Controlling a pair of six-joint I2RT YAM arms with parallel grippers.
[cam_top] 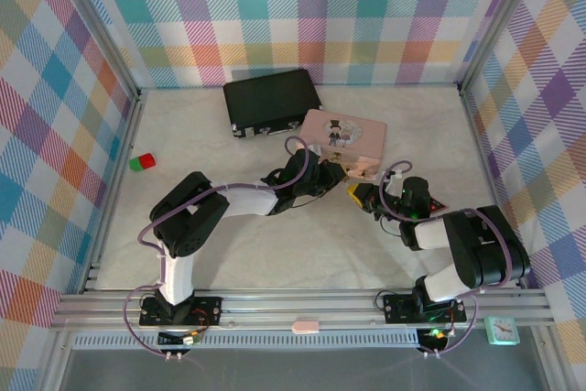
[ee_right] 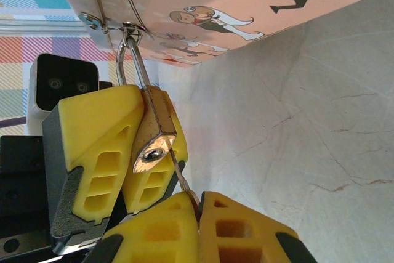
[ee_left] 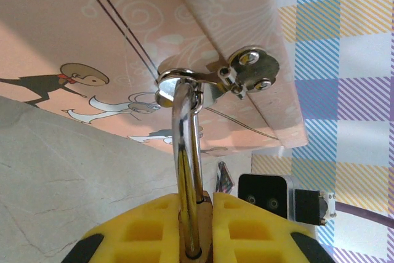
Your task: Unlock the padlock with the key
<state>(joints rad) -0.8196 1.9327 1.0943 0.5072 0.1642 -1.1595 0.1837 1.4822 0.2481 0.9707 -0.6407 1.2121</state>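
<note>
1. Right wrist view, nearest first: the right gripper (ee_right: pixel 198 214) has its yellow jaws pressed together on the key (ee_right: pixel 181 177). Only the thin blade shows, rising from between the pads.
2. Just beyond, the key's tip meets the silver keyhole face at the bottom of the padlock (ee_right: pixel 155 129). How deep it sits cannot be told.
3. The left gripper (ee_left: pixel 196 223) has its jaws narrow, clamped on the padlock's brass body and holding it up off the worktop (ee_right: pixel 320 103).
4. The shackle (ee_left: pixel 186 146) runs up from the body and hooks through the clasp (ee_left: pixel 184 81) on the side of the pink box (ee_left: pixel 92 16).
5. Farther back, the top view shows a black case (cam_top: pixel 272 101) behind the box.
6. Progress, as a judgement: both grasps are made and the key is at or in the keyhole, so the approach looks done. The shackle appears seated, so full insertion, the turn and the release are left.
</note>
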